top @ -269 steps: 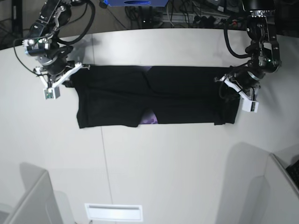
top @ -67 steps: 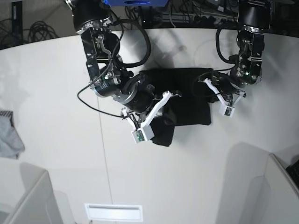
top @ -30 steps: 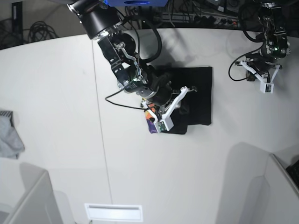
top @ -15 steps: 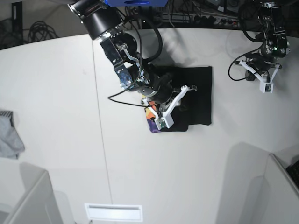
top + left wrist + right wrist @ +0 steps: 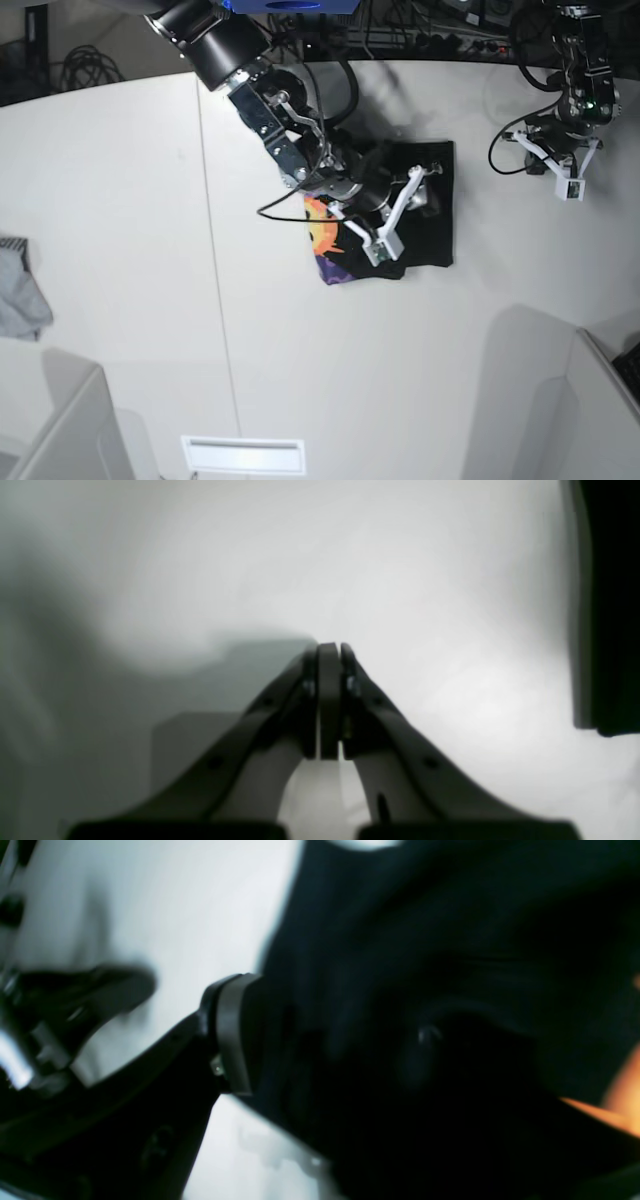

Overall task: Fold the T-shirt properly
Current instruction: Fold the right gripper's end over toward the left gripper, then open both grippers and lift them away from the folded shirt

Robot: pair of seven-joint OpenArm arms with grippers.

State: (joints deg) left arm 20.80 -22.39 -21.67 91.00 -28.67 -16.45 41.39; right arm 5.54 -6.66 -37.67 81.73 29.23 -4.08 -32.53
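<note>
T-shirt [image 5: 425, 215] lies on the table [image 5: 150, 300], bunched into a compact dark block. Landmark: the shirt itself. Its near-left corner is turned up, showing the orange sun print [image 5: 322, 232] on purple.

Right gripper [image 5: 402, 208] sits over the shirt's middle, arm reaching in from the far-left. In the right wrist view one pad [image 5: 235, 1032] shows at the cloth edge, the other is lost in black fabric; the base view shows the white wrist-camera bracket as a V. Jaws apart, and whether any cloth is between them I cannot tell.

Left gripper [image 5: 563, 170] hangs off to the right of the shirt, well apart from it, over bare table. Left wrist view: jaws together, nothing between them; a dark shirt edge [image 5: 607, 605] sits at frame right.

Handling, as a judgement: soft, light, limp cotton. It will sag and drag, not hold shape; layers likely slide on each other and a pinch may take more than one ply. Not fragile. Best hold looks to be the turned-up corner by the print, or a hem edge, pinched flat at the table. The fold looks uneven there, so that corner likely needs relaying.
</note>
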